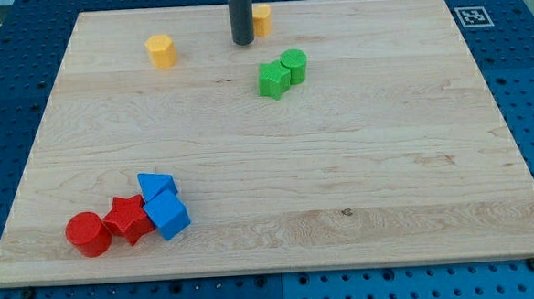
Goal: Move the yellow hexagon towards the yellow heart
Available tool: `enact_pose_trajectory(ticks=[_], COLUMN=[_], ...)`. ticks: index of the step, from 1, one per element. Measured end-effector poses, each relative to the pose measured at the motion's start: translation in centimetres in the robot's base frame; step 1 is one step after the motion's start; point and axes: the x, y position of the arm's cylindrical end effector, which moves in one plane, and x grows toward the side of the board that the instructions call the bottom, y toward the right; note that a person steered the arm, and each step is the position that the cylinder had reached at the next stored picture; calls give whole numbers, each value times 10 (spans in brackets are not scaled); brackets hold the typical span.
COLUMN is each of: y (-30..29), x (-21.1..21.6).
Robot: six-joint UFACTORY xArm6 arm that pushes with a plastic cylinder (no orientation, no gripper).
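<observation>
Nearest the camera, at the lower left of the frame, a red cylinder point(88, 234), a red star point(128, 219), a blue cube point(168, 216) and a blue triangle point(156, 185) sit bunched together, well apart from our work. Near the top, my tip point(243, 43), a bare rod with nothing to open or close, stands just left of a yellow block point(262, 19) that it partly hides. Another yellow block point(161, 51) lies to the upper left. That one is the hexagon. Two green blocks point(282, 73) touch each other right of centre. The wooden board point(341, 164) rests on a blue pegboard point(529, 81).
</observation>
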Motion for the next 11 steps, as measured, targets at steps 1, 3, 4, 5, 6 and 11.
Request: enact_pose_trajectory(ticks=[1, 3, 4, 5, 6, 11], y=[-35, -154, -185, -179, -173, -73], x=[-21, -33, 3, 38, 34, 35])
